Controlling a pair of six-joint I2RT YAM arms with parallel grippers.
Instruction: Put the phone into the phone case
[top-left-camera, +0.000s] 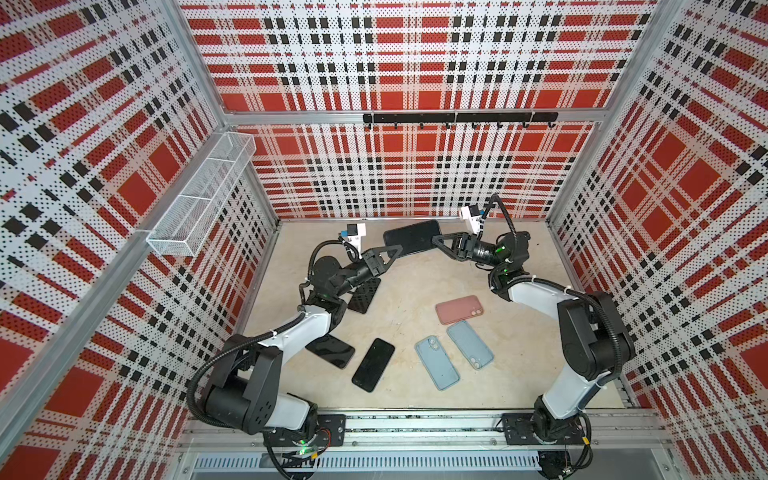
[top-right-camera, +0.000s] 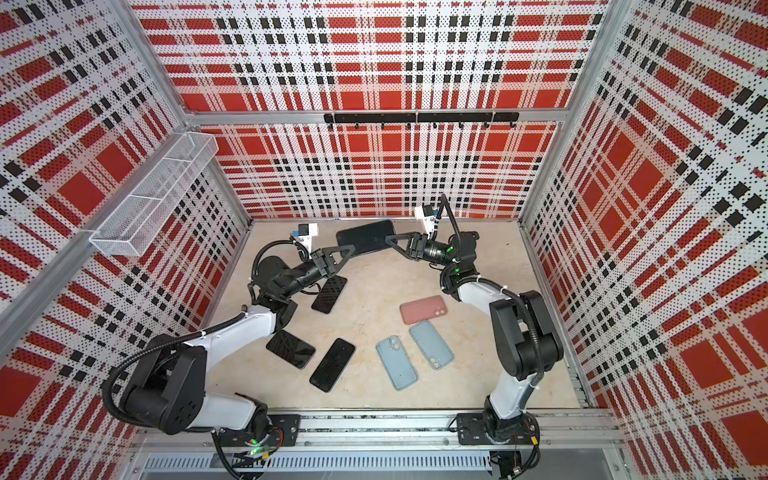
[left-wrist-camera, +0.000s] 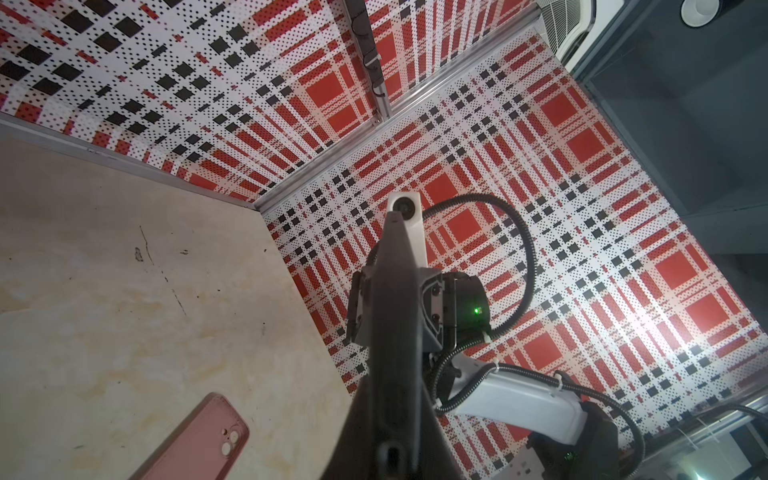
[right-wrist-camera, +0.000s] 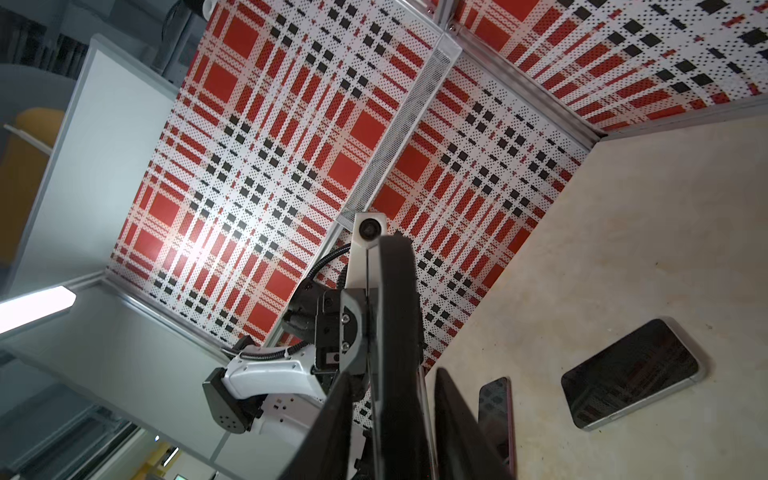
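Our left tool is clamped on one end of the black phone, held above the desk's far side; our right tool straddles the other end, grip unclear; seating seems in hand; next we should press phone and case flush.
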